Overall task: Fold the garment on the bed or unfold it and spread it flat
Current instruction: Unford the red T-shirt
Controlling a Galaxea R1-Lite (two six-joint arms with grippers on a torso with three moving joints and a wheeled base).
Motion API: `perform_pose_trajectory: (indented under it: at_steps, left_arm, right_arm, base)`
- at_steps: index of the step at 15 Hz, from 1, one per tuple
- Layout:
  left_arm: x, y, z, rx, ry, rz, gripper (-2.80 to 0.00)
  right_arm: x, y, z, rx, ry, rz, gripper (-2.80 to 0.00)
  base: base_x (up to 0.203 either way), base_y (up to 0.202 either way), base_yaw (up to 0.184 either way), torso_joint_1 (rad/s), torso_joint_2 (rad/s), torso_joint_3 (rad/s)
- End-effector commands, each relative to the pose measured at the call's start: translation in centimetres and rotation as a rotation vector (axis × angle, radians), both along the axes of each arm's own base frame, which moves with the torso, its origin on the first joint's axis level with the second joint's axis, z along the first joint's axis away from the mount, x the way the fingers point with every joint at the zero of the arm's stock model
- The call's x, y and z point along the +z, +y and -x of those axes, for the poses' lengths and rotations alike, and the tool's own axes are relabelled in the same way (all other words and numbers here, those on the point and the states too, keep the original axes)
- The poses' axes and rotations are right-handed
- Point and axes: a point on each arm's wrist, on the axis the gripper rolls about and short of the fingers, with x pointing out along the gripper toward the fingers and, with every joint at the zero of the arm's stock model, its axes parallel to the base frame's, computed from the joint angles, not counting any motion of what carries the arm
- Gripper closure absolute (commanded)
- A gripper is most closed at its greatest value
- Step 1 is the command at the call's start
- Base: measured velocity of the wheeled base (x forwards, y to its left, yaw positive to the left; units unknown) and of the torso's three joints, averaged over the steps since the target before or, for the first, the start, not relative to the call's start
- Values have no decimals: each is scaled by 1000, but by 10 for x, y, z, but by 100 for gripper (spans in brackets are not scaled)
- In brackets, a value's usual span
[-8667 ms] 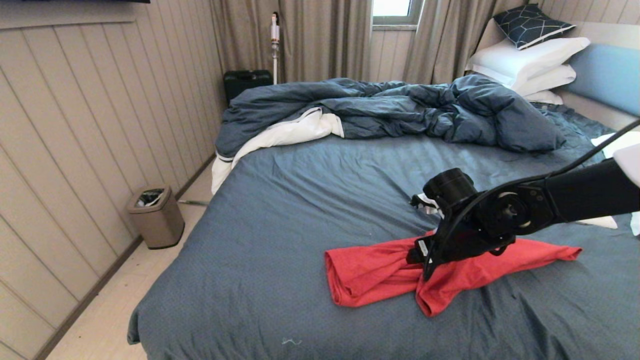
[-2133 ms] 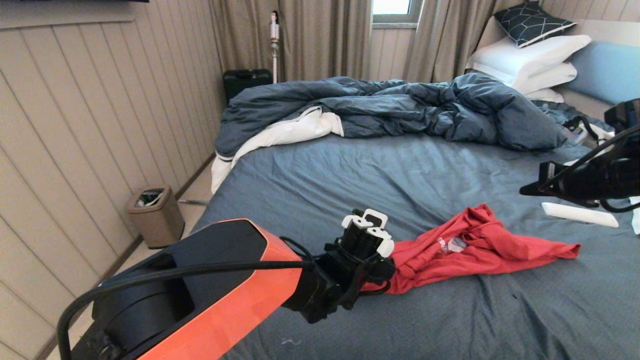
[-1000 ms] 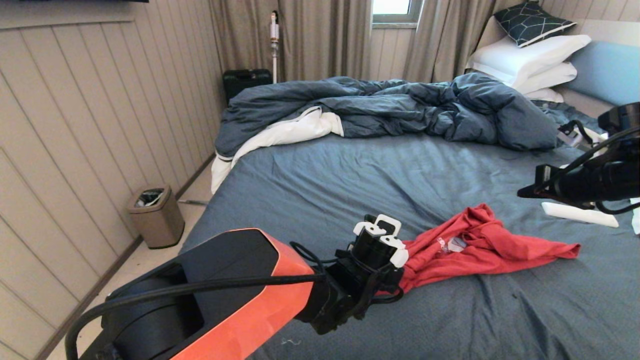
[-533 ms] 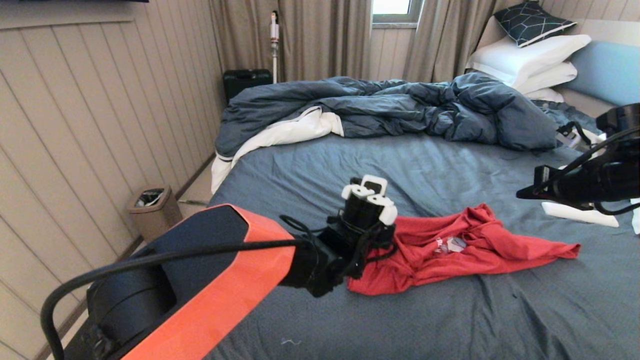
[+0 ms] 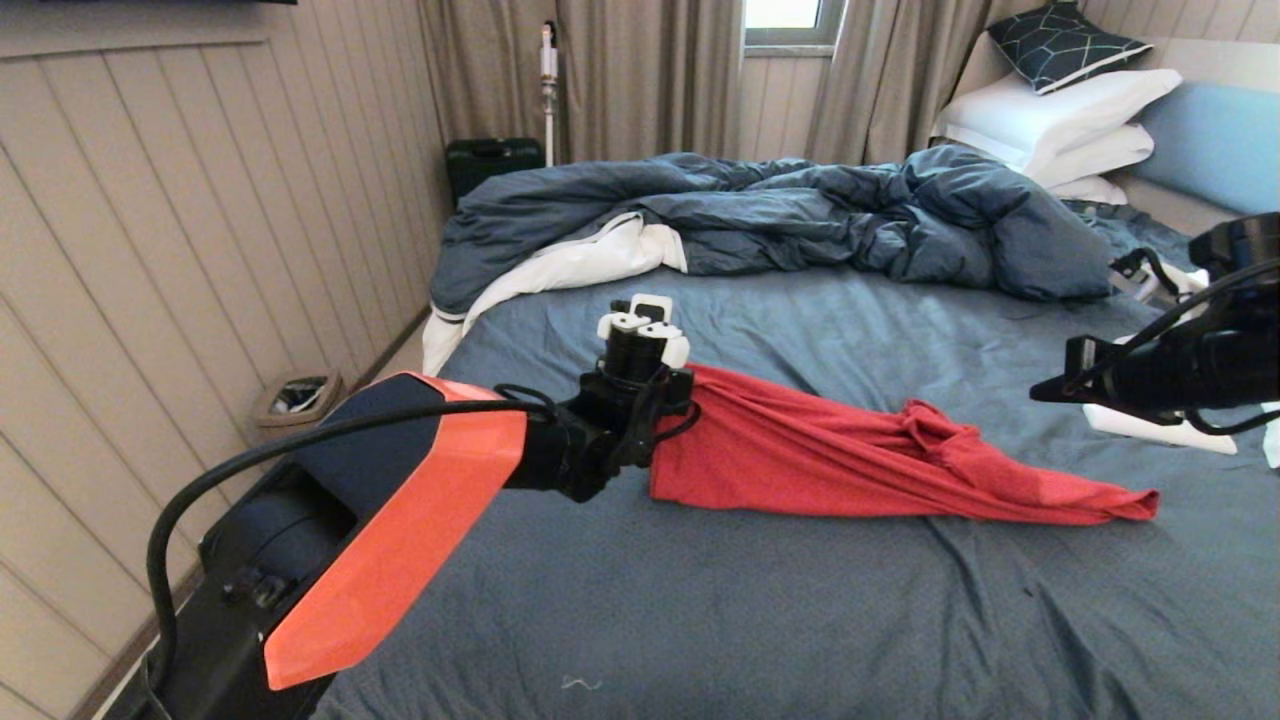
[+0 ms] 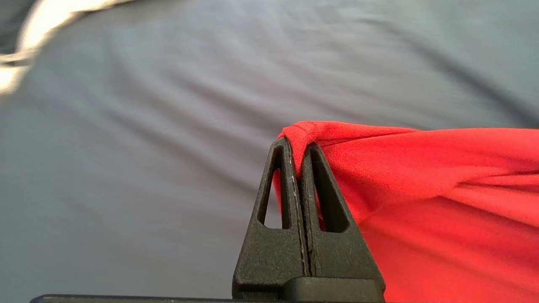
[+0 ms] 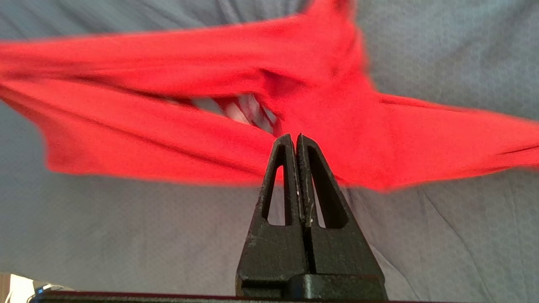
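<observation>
The red garment (image 5: pixel 830 455) lies stretched in a long, twisted band across the middle of the bed (image 5: pixel 800 620). Its right end rests on the sheet and its left end is lifted. My left gripper (image 5: pixel 680 388) is shut on that raised left edge. In the left wrist view the garment (image 6: pixel 421 176) is pinched between the left gripper's (image 6: pixel 297 145) closed fingertips. My right gripper (image 5: pixel 1045 388) hangs above the bed to the right of the garment, shut and empty. In the right wrist view the right gripper (image 7: pixel 293 136) is above the garment (image 7: pixel 168 126), where a bit of white print shows in a fold.
A crumpled dark blue duvet (image 5: pixel 800 215) with white lining fills the far half of the bed. White pillows (image 5: pixel 1060 115) are stacked at the headboard. A white flat object (image 5: pixel 1160 430) lies on the sheet under my right arm. A bin (image 5: pixel 290 395) stands on the floor by the left wall.
My left gripper has moved away and leftward with the garment's edge, pulling the bunched garment out into a long band. The right arm has risen and moved rightward.
</observation>
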Motion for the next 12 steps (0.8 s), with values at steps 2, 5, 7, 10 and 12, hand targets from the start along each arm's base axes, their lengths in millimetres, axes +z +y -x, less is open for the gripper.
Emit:
perform_pose_trajectory:
  at_steps: [2, 5, 7, 10, 12]
  left_arm:
    - [3, 35, -24, 73, -12, -26, 0]
    - [12, 73, -44, 116, -19, -37, 0]
    - [13, 97, -55, 142, -6, -58, 0]
    - [9, 133, -72, 163, 13, -100, 0]
    - [5, 146, -77, 164, 33, -116, 0]
  right_arm:
    - [-3, 0, 0, 2, 9, -3, 0]
    - [-4, 1, -2, 5, -1, 2, 0]
    - [-8, 0, -4, 3, 5, 0, 0]
    - [-11, -1, -6, 3, 14, -3, 0]
    - [-12, -1, -7, 3, 18, -4, 0]
  base:
    - [0, 0, 0, 0, 0, 0]
    - [0, 0, 0, 0, 0, 0]
    - [0, 0, 0, 0, 0, 0]
    - [0, 0, 0, 0, 0, 0]
    - [0, 0, 0, 0, 0, 0]
